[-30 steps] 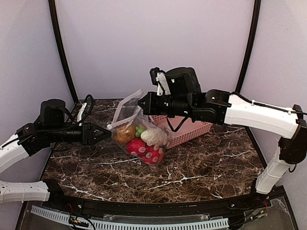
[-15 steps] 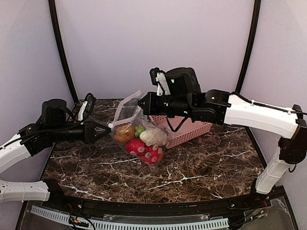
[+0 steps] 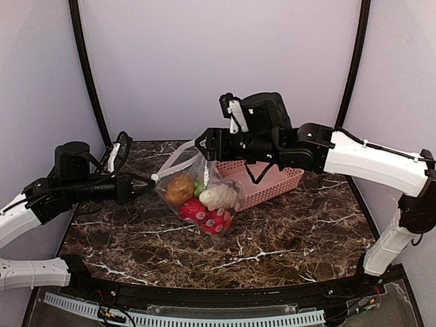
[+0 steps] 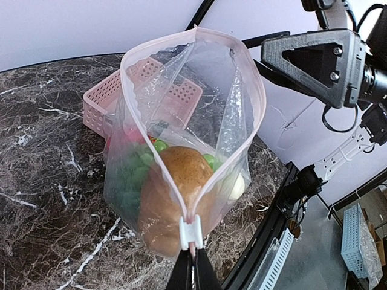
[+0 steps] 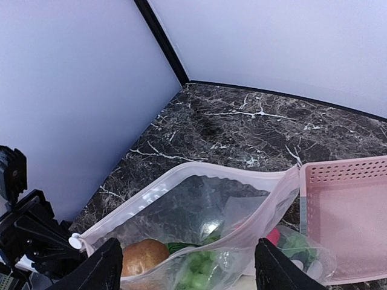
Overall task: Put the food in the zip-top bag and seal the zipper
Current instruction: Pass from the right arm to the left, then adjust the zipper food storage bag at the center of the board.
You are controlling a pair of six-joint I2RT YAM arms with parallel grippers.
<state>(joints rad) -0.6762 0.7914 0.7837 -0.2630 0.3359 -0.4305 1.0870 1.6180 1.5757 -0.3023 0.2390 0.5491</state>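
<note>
There is one zip-top bag (image 3: 182,161), standing just left of the one pink basket (image 3: 271,181). Inside the bag are one orange-brown fruit (image 3: 179,189), two red pieces (image 3: 194,210), one cream-white vegetable (image 3: 218,196) and a cluster of green pieces (image 3: 198,185) (too bunched to count). Its single zipper (image 4: 123,75) carries one white slider (image 4: 190,231). There are two tools: the left tool (image 3: 148,180), left of the basket beyond the bag, and the right tool (image 3: 202,144), above the basket's left end. One desk (image 3: 286,231) carries everything.
</note>
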